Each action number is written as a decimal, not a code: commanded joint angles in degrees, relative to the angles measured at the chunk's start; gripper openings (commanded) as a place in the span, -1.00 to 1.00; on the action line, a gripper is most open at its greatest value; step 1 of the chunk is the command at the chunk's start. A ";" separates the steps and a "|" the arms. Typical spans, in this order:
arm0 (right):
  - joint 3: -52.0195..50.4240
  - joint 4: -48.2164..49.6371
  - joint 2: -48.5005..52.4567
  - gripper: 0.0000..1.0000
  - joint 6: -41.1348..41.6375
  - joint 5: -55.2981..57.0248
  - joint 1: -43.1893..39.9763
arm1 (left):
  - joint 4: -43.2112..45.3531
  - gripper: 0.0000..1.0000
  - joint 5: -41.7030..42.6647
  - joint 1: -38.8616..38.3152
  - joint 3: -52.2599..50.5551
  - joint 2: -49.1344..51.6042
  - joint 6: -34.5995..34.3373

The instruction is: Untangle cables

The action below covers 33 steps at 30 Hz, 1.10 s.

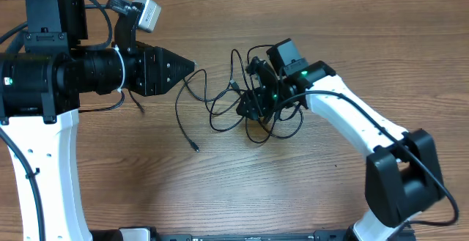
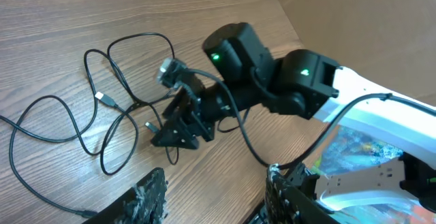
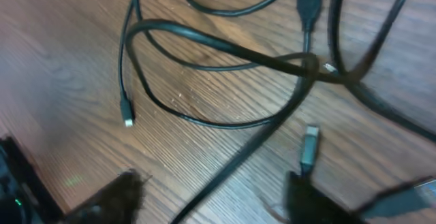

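Note:
The cables (image 1: 233, 86) are thin black cords lying in a loose tangle of loops on the wooden table, with small plug ends. My right gripper (image 1: 249, 109) hangs low over the tangle. In the right wrist view it (image 3: 211, 197) is open, and one strand (image 3: 225, 43) of the cables runs between the fingers without being held. A silver-tipped plug (image 3: 310, 149) lies near the right finger. My left gripper (image 1: 187, 67) is at the tangle's left edge. In the left wrist view it (image 2: 214, 200) is open and empty, with loops (image 2: 103, 98) ahead.
The wooden table (image 1: 242, 190) carries only the cords and the arms. A loose plug end (image 1: 196, 149) trails toward the front. The right arm's white link (image 1: 352, 120) crosses the right half. A cardboard wall (image 2: 368, 26) stands beyond the table edge.

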 commanded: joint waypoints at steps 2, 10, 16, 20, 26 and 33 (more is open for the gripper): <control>-0.63 1.60 3.10 -0.92 1.03 -0.42 1.73 | -0.07 -0.05 1.07 0.20 1.07 -0.61 1.51; 1.88 2.97 2.73 -0.92 2.08 0.02 0.66 | -0.04 -0.05 0.46 0.20 1.07 -0.61 2.60; 10.21 -5.66 0.57 -0.92 -0.63 4.81 0.42 | 0.55 -0.03 0.46 0.20 1.07 -0.61 2.58; 18.78 -13.14 -0.48 -0.92 -0.92 8.24 0.39 | 0.57 -0.03 0.46 0.20 1.07 -0.59 2.58; 32.00 -20.17 -1.20 -0.92 -0.92 8.46 0.02 | 0.76 0.07 -1.81 0.20 1.07 -0.59 3.23; 47.30 -26.23 -1.20 -0.92 -0.66 8.44 0.02 | 0.74 0.07 -4.87 0.09 1.07 -0.17 10.56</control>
